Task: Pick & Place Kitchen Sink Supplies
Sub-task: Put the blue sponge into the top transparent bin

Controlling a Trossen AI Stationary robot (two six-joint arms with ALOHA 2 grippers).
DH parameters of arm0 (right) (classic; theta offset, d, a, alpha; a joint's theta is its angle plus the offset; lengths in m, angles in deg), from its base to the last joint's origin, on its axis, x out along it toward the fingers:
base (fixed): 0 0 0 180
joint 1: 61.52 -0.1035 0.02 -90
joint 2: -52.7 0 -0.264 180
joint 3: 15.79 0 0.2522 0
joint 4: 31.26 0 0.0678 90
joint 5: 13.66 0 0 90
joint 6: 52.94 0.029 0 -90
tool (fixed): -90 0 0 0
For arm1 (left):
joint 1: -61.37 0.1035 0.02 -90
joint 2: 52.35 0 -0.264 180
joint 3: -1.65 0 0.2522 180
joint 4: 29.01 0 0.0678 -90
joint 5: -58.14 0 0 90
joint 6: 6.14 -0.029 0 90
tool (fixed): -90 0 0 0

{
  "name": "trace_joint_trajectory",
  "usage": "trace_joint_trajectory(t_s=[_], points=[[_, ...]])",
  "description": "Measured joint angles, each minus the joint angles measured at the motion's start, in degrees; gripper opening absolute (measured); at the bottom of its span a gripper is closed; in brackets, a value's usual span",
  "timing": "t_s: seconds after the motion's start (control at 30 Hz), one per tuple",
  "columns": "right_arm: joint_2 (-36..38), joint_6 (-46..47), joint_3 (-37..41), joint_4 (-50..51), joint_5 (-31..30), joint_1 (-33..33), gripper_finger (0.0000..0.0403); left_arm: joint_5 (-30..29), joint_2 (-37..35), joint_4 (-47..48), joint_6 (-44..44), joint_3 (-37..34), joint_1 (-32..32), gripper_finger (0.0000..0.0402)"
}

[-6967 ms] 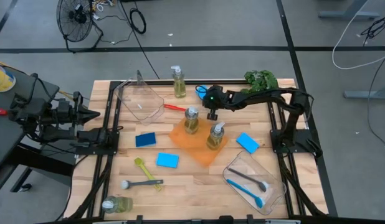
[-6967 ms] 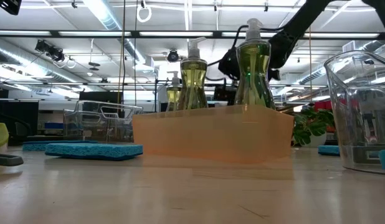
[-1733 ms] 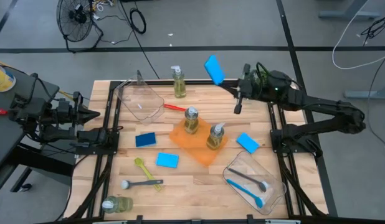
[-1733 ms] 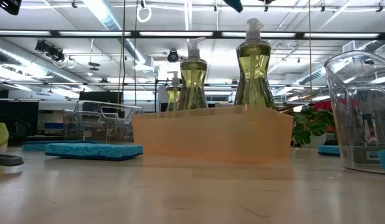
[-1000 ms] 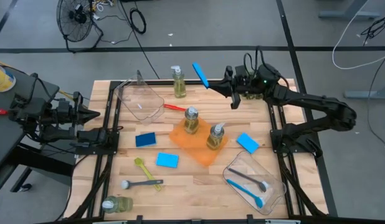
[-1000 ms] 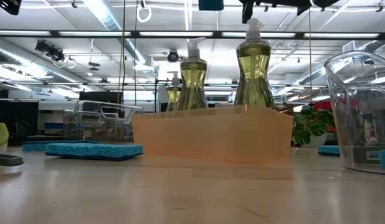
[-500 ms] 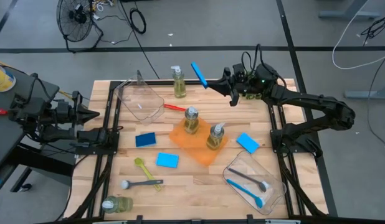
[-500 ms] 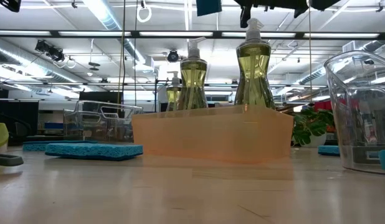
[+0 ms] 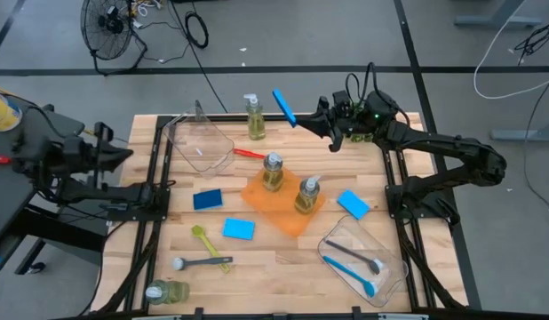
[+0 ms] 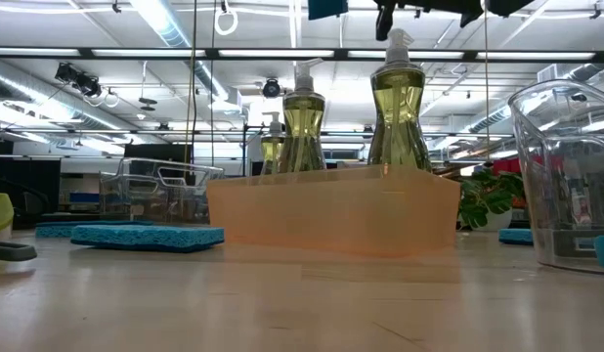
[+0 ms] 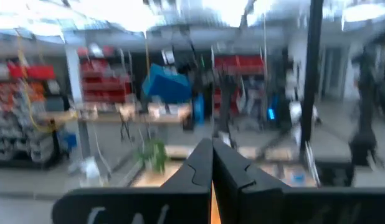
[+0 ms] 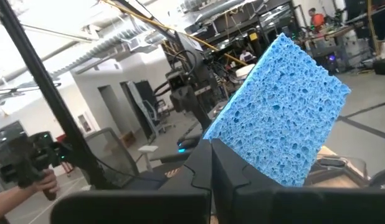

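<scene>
My right fingers [image 9: 303, 123] are clamped on a blue sponge [image 9: 283, 107], pinching it by one edge so most of it sticks out ahead of me; in my right wrist view the sponge [image 12: 276, 127] fills the middle of the picture. I have lifted it clear of the worktop [image 9: 266, 258] mostly straight up from near the middle of the far edge. Over the last half second it has barely moved, so the carry has slowed almost to a stop. It now hangs high over the far edge, between the lone pump bottle [image 9: 254, 116] and the leafy plant's corner, well above everything.

That tells me the pick is done and passing the sponge to my left fingers is next. Just beyond the sponge sits the empty clear bin [image 9: 200, 142]; I judge that a likely drop spot, though I can't be sure. The orange tray [image 9: 273, 207] below already holds two bottles [image 9: 273, 172].

My left fingers [image 11: 212, 168] are pressed together, holding nothing. That arm waits off the left edge of the worktop, though it has shifted a little in the last moment.

Still out on the worktop: three more sponges [image 9: 238, 229], a yellow-green brush [image 9: 203, 242], a grey brush [image 9: 199, 262] and a bottle lying on its side [image 9: 166, 292].
</scene>
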Motion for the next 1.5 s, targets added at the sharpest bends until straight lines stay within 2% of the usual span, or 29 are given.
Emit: trace_joint_trajectory(t_s=[0.3, 0.5, 0.67, 0.8, 1.0, 1.2, 1.33, 1.5], points=[[0.00, 0.61, 0.00, -0.45, 0.88, -1.01, 0.0000, 0.48, 0.35, -14.02, -1.25, -0.01, -0.07, 0.0003], [0.02, 0.55, 0.02, -0.52, 0.88, -2.22, 0.0000, -11.64, 1.95, -22.43, -1.44, 0.12, -0.06, 0.0003], [0.02, 0.58, 0.02, -1.26, 0.90, -2.96, 0.0000, -15.33, 7.00, -22.05, 1.12, -0.01, -0.04, 0.0014], [0.02, 0.59, 0.02, -2.85, 0.94, -3.15, 0.0000, -15.48, 12.84, -24.63, 3.11, -0.01, -0.04, 0.0065], [0.04, 0.86, 0.02, -5.07, 1.69, -3.15, 0.0000, -15.90, 22.85, -33.13, 3.13, 0.01, -0.07, 0.0183], [0.04, 2.04, 0.02, -8.25, 6.06, -3.13, 0.0000, -15.89, 30.96, -41.04, 3.01, 0.01, -0.07, 0.0289], [0.06, 3.63, 0.00, -9.71, 8.05, -3.13, 0.0000, -14.12, 35.82, -44.57, 2.69, 0.01, 0.00, 0.0326], [0.04, 4.00, 0.00, -10.84, 10.42, -3.13, 0.0000, -12.11, 41.46, -49.30, 3.15, 0.01, 0.09, 0.0335]])
